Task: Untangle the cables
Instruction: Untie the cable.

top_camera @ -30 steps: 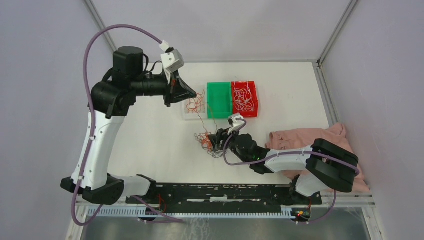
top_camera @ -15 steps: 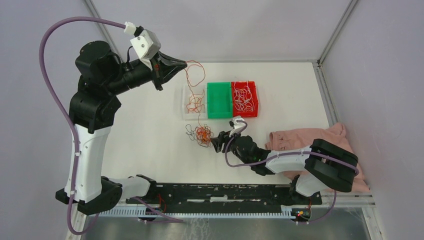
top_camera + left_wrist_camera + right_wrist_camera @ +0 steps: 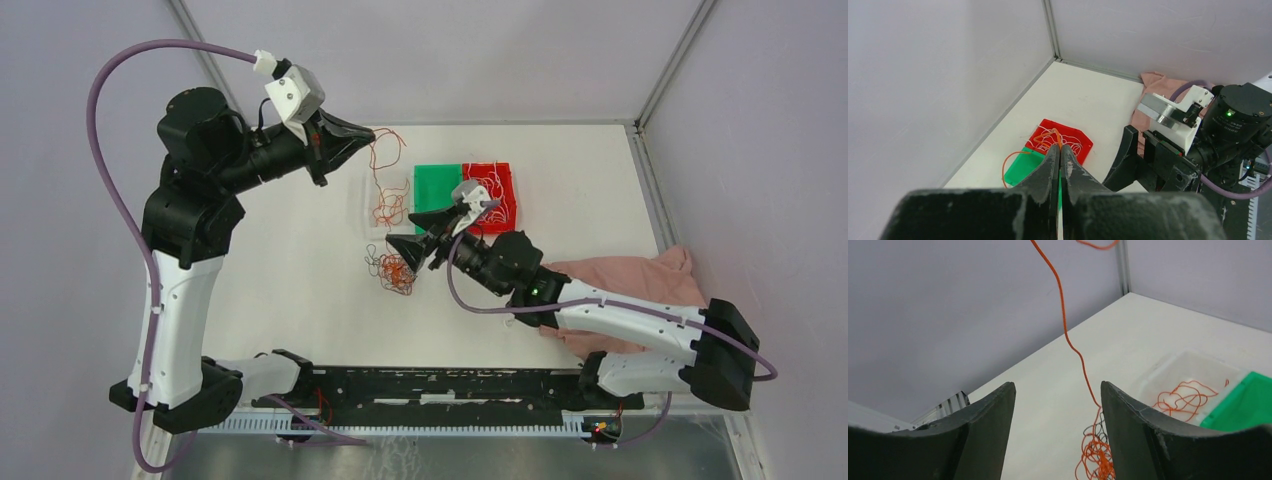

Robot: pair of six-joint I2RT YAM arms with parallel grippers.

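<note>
One tangle of orange and black cables (image 3: 397, 272) lies on the white tabletop (image 3: 300, 280), left of centre. Just beyond it, the right hand (image 3: 400, 228) hovers with its fingers spread, gripping nothing. Farther off, a clear tray (image 3: 368, 225) holds orange wires (image 3: 388, 208), beside a green bin (image 3: 435, 185) and a red bin (image 3: 513, 200). The raised left hand (image 3: 368, 130) pinches one orange strand (image 3: 1064, 325) that runs down to the tangle.

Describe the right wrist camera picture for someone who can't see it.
An orange wire hangs from above, seen between two open black fingers, down to an orange and black tangle on a white table. To the right, a clear tray holds orange wires, with a green tray beside it.
</note>
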